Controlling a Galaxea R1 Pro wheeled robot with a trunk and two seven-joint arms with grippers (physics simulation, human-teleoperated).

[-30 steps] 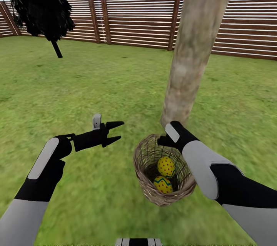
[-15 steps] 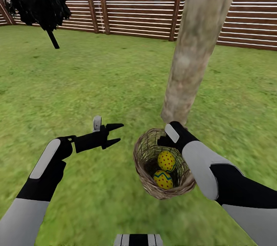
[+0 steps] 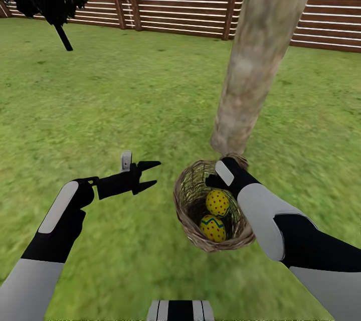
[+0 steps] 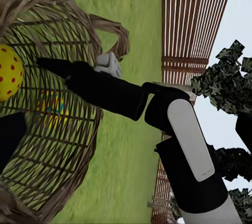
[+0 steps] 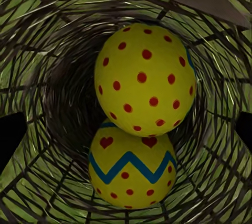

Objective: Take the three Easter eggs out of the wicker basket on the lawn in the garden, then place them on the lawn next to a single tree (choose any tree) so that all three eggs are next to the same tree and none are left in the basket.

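the small round brown woven wicker basket (image 3: 213,208) stands just in front of the foot of the thick pale grey-brown mottled tree trunk (image 3: 260,55), on the green grass lawn (image 3: 125,100). two yellow red-dotted easter eggs (image 5: 143,77) lie inside, touching. the right pincer (image 3: 214,180) is in the basket's mouth, open above the eggs. the left pincer (image 3: 152,174) hangs beside the basket, parted, with nothing in it.
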